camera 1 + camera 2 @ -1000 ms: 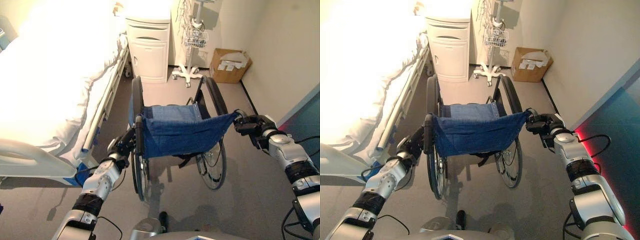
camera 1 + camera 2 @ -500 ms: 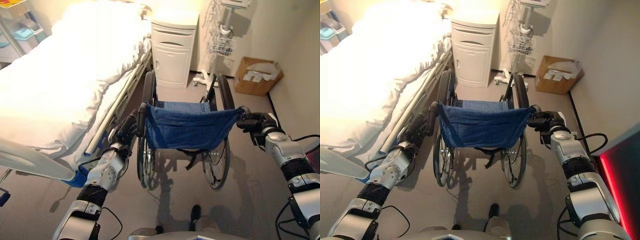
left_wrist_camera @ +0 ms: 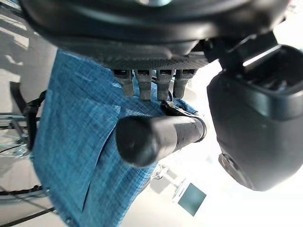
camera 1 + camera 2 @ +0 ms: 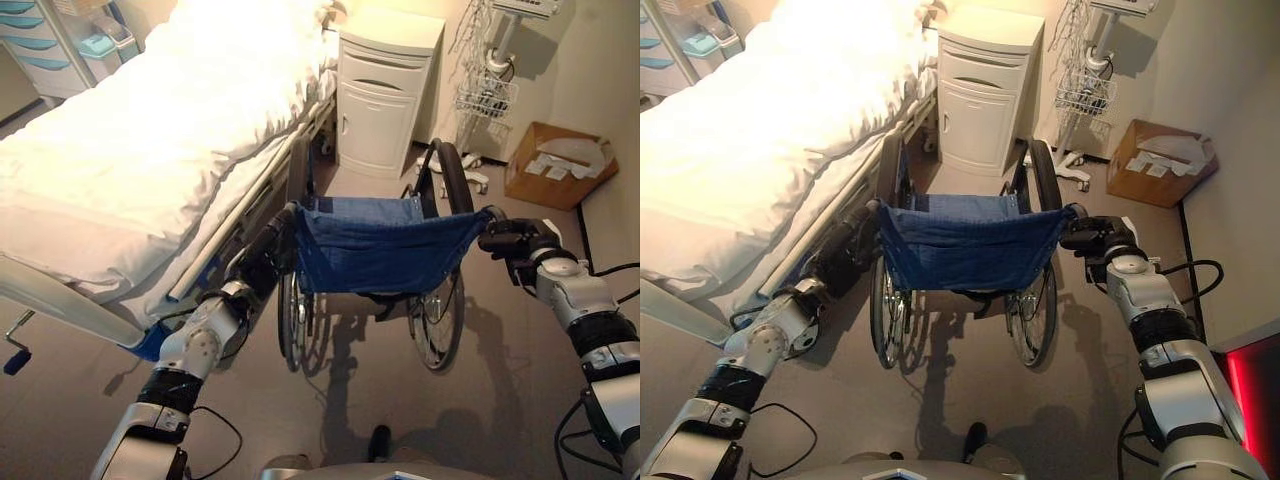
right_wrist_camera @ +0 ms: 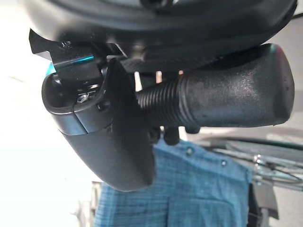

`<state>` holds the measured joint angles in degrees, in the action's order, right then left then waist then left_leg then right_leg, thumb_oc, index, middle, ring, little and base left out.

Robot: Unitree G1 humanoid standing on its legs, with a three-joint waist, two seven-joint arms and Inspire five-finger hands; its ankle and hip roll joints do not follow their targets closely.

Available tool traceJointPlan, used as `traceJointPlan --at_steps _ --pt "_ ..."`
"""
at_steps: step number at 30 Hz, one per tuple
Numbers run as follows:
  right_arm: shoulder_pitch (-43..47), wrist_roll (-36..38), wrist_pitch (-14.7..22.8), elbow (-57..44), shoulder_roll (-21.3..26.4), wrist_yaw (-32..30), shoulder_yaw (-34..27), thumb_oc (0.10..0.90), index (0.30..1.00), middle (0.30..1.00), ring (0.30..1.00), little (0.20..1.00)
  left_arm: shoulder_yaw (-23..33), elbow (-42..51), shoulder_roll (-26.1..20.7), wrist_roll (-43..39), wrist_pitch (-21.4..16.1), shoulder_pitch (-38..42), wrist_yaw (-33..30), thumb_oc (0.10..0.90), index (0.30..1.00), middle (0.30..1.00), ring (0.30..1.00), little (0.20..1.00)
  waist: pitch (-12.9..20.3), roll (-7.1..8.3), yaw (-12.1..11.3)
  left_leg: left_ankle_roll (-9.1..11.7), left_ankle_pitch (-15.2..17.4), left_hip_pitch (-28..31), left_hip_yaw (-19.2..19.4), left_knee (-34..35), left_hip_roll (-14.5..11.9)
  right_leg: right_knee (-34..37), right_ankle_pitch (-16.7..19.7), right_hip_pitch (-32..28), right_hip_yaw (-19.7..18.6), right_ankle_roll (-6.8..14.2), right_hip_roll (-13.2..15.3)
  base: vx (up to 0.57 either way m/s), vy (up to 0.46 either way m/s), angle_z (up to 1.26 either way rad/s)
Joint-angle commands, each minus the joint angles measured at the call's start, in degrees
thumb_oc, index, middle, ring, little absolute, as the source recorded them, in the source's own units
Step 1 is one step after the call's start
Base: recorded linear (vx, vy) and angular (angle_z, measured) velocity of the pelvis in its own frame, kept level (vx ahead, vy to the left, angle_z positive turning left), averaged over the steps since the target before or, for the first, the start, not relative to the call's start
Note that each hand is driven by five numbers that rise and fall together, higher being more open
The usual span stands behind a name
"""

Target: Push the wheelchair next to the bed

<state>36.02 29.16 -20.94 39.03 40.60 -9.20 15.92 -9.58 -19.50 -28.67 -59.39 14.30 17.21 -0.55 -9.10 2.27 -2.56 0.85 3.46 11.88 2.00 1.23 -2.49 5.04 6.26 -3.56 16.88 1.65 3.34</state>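
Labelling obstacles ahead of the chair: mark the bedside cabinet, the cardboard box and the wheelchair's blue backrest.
bedside cabinet (image 4: pixel 378 110): left eye view, on its front door.
cardboard box (image 4: pixel 540 180): left eye view, on its front wall.
blue backrest (image 4: pixel 965 248): right eye view, middle of the cloth.

Left arm: extended forward from lower left, wrist straight. Left hand (image 4: pixel 262 262): fingers (image 3: pixel 150 83) curled over wheelchair push handle (image 3: pixel 158 138), thumb alongside. Right arm: extended forward from right side, elbow bent. Right hand (image 4: pixel 515 241): closed round other push handle (image 5: pixel 227 97).
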Motion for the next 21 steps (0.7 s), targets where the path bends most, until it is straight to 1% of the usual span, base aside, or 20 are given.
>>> traceJointPlan --at_steps 1,2,3,5,6,7,8,9,10,11,12,13,16,18,20,21 --pt "1.93 1.94 4.46 -2.13 -5.63 0.63 2.37 0.400 0.300 0.300 0.300 0.300 -2.87 9.43 2.80 -7.31 -1.45 3.86 14.40 0.800 0.900 0.900 0.900 0.900 5.13 -0.08 -1.48 1.60 -0.86 -3.04 3.42 -5.00 2.02 -4.75 -3.40 -1.30 0.23 3.38 2.26 0.01 -0.013 0.18" --pt "1.94 1.95 4.46 -2.12 -5.63 0.63 2.37 0.400 0.300 0.300 0.300 0.300 -2.86 9.39 2.82 -7.28 -1.45 3.88 14.44 0.800 0.900 0.900 0.900 0.900 5.12 -0.08 -1.47 1.61 -0.86 -3.04 3.40 -5.02 2.02 -4.71 -3.39 -1.33 0.25 3.37 2.26 0.01 -0.020 0.20" --pt "2.47 2.00 4.51 -1.68 -5.62 0.40 2.72 0.400 0.300 0.300 0.300 0.300 -4.11 8.90 2.89 -3.99 -1.27 4.31 14.86 0.800 0.900 0.900 0.900 0.900 5.14 -0.10 -1.31 1.79 -1.02 -3.29 4.11 -5.19 1.92 -4.41 -3.59 -1.84 0.46 3.22 2.08 0.00 -0.015 0.11" --pt "2.72 2.31 4.35 -1.85 -5.58 -0.11 2.91 0.400 0.300 0.300 0.300 0.300 -5.19 8.50 2.35 -0.42 -0.71 4.81 14.71 0.800 0.900 0.900 0.900 0.900 5.02 -0.16 -1.16 1.93 -1.14 -3.47 4.59 -5.54 1.78 -4.43 -3.87 -2.21 0.65 3.11 2.05 0.00 -0.017 0.05" --pt "3.02 2.81 4.12 -2.24 -5.34 -0.38 3.36 0.400 0.300 0.300 0.300 0.300 -5.94 7.41 1.36 4.22 -0.17 5.16 13.06 0.800 0.900 0.900 0.900 0.900 4.89 -0.32 -1.08 2.00 -1.34 -3.76 4.68 -5.92 1.73 -4.55 -4.19 -2.49 0.53 2.94 1.92 0.00 -0.013 0.03" --pt "3.04 2.82 4.11 -2.26 -5.33 -0.39 3.39 0.400 0.300 0.300 0.300 0.300 -5.97 7.33 1.30 4.62 -0.18 5.17 12.85 0.800 0.900 0.900 0.900 0.900 4.88 -0.33 -1.07 2.00 -1.35 -3.79 4.67 -5.96 1.74 -4.56 -4.21 -2.50 0.51 2.93 1.91 0.00 0.000 0.00" --pt "3.20 2.69 4.00 -2.28 -5.22 -0.19 3.45 0.400 0.300 0.300 0.300 0.300 -6.19 6.46 0.47 7.58 -0.19 5.41 12.33 0.800 0.900 0.900 0.900 0.900 4.86 -0.40 -1.08 2.06 -1.55 -3.99 4.61 -6.31 1.72 -4.67 -4.49 -2.79 0.43 2.86 1.82 0.00 0.000 0.00" --pt "3.42 2.97 3.82 -2.37 -5.06 0.00 3.72 0.400 0.300 0.300 0.300 0.300 -6.54 5.12 -0.87 11.88 0.30 5.81 11.62 0.736 0.804 0.804 0.804 0.804 4.82 -0.47 -1.09 2.11 -1.74 -4.35 4.52 -7.14 1.74 -4.91 -4.91 -3.11 0.22 2.73 1.73 0.04 -0.041 0.01" --pt "3.63 3.08 3.61 -2.47 -4.97 0.05 3.90 0.400 0.300 0.300 0.300 0.300 -6.74 4.62 -1.35 13.45 0.31 6.00 11.31 0.599 0.599 0.599 0.599 0.599 4.76 -0.49 -1.10 2.15 -1.83 -4.51 4.48 -7.59 1.72 -5.03 -5.09 -3.22 0.14 2.63 1.69 0.04 -0.044 0.03" --pt "3.78 3.29 3.42 -2.57 -4.85 0.11 4.06 0.400 0.300 0.300 0.300 0.300 -6.86 4.28 -1.65 15.14 0.34 6.15 11.13 0.563 0.545 0.545 0.545 0.545 4.67 -0.50 -1.08 2.20 -1.90 -4.65 4.43 -8.02 1.66 -5.15 -5.25 -3.30 0.09 2.54 1.67 0.03 -0.065 0.08" --pt "3.86 3.26 3.41 -2.72 -4.81 0.37 4.45 0.400 0.300 0.300 0.300 0.300 -7.52 3.48 -2.71 17.22 0.01 6.70 10.52 0.416 0.324 0.324 0.324 0.324 4.42 -0.48 -1.09 2.50 -2.70 -5.34 4.08 -9.72 1.53 -5.28 -5.58 -3.54 -0.07 2.23 1.49 0.04 -0.084 0.10" --pt "3.87 3.36 3.35 -2.97 -4.75 0.47 4.70 0.400 0.300 0.300 0.300 0.300 -7.69 3.36 -3.12 18.15 0.17 7.08 10.23 0.400 0.300 0.300 0.300 0.300 4.22 -0.42 -1.15 2.67 -3.20 -5.84 3.75 -10.91 1.55 -5.28 -5.66 -3.69 -0.19 2.04 1.44 0.04 -0.109 0.10" --pt "4.31 3.70 3.45 -3.36 -4.64 0.54 5.58 0.400 0.300 0.300 0.300 0.300 -8.66 2.81 -4.85 21.49 -0.28 8.76 10.04 0.400 0.300 0.300 0.300 0.300 3.27 -0.07 -1.30 3.16 -4.76 -8.04 2.51 -16.43 1.62 -5.72 -6.08 -3.85 -0.74 1.10 1.33 0.04 -0.123 0.09" --pt "4.54 3.73 3.79 -3.19 -4.67 0.53 5.93 0.400 0.300 0.300 0.300 0.300 -9.37 3.04 -5.43 22.94 -0.53 9.84 9.64 0.400 0.300 0.300 0.300 0.300 2.59 0.28 -1.26 3.12 -5.50 -9.50 1.81 -20.41 1.94 -6.18 -6.38 -3.83 -1.58 0.34 1.08 0.05 -0.136 0.08" --pt "4.59 3.67 3.87 -3.39 -4.79 0.17 6.20 0.400 0.300 0.300 0.300 0.300 -9.80 2.95 -5.59 24.36 -1.24 10.44 9.40 0.400 0.300 0.300 0.300 0.300 2.02 0.53 -1.12 3.03 -5.94 -10.77 1.67 -23.89 2.13 -6.75 -6.57 -3.67 -2.21 -0.20 0.91 0.04 -0.110 -0.02" --pt "4.58 3.61 4.17 -3.20 -4.68 0.12 6.31 0.400 0.300 0.300 0.300 0.300 -10.19 2.83 -5.79 25.11 -1.84 10.93 9.35 0.400 0.300 0.300 0.300 0.300 1.53 0.78 -0.98 2.89 -6.12 -11.88 2.02 -27.12 2.38 -7.33 -6.78 -3.61 -2.60 -0.65 0.90 0.06 -0.115 -0.13"
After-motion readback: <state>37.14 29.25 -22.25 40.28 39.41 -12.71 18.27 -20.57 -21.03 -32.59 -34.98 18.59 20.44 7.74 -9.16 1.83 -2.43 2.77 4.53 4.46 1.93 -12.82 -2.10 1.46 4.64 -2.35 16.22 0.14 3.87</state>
